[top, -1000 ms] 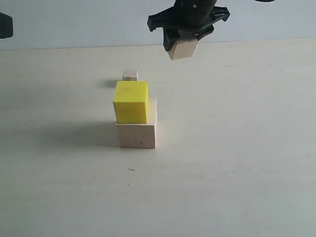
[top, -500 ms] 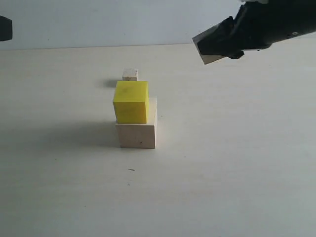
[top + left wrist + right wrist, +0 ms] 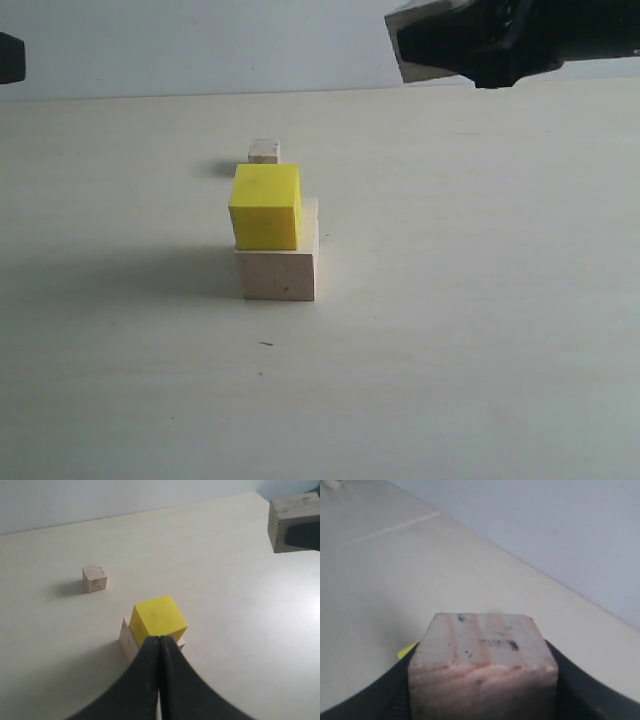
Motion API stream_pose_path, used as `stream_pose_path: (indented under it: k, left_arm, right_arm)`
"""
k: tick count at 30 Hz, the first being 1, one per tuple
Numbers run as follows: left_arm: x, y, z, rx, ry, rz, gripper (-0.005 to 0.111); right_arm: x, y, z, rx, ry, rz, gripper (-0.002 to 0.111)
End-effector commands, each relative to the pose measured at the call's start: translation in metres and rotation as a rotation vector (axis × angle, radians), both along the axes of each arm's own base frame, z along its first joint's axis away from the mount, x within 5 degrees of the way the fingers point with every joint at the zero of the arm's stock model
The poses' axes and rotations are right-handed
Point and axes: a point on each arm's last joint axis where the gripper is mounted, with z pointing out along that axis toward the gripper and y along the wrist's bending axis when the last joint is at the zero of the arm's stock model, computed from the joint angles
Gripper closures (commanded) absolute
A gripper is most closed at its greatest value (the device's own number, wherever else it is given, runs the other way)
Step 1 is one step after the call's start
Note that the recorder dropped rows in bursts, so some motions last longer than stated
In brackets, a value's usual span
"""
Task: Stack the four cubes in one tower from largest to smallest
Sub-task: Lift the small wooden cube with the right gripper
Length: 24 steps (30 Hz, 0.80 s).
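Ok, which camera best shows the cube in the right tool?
The right wrist view: the small wood cube fills the foreground, grain visible. The left wrist view shows it farther off at the frame edge; the exterior view, only a shadowed sliver.

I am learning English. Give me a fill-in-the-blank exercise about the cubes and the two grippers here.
The bright yellow cube sits on the large pale bare-wood cube, so the stack has ____ levels.
The right gripper is shut on the small pale wood cube; the left gripper is shut on ____.
Only ____ cube, the tiny pale wood cube, lies alone on the table.
Missing words: two; nothing; one.
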Motion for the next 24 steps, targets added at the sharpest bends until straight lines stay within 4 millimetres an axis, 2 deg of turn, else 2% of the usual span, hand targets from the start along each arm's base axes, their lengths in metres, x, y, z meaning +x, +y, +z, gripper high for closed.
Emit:
stream_pose_path:
  k: [1, 7, 10, 14, 19, 24]
  left_arm:
    - [-0.002, 0.0, -0.002, 0.012, 0.016, -0.013, 0.107]
    - [-0.003, 0.001, -0.004, 0.036, 0.025, -0.02, 0.107]
    - [-0.003, 0.001, -0.004, 0.036, 0.025, -0.02, 0.107]
    - [-0.003, 0.001, -0.003, 0.035, 0.021, -0.018, 0.107]
    - [-0.003, 0.002, -0.004, 0.049, 0.017, -0.017, 0.107]
    - [-0.001, 0.003, -0.003, 0.064, -0.01, -0.003, 0.107]
  right_arm:
    - [0.007, 0.009, -0.006, 0.097, -0.098, 0.147, 0.108]
    - [0.023, 0.02, -0.042, 0.168, -0.056, 0.316, 0.108]
    - [0.034, 0.025, -0.052, 0.217, -0.038, 0.388, 0.108]
    - [0.057, 0.031, -0.062, 0.218, -0.025, 0.393, 0.108]
    - [0.066, 0.042, -0.069, 0.218, -0.019, 0.42, 0.108]
    - [0.061, 0.062, -0.065, 0.221, -0.03, 0.478, 0.108]
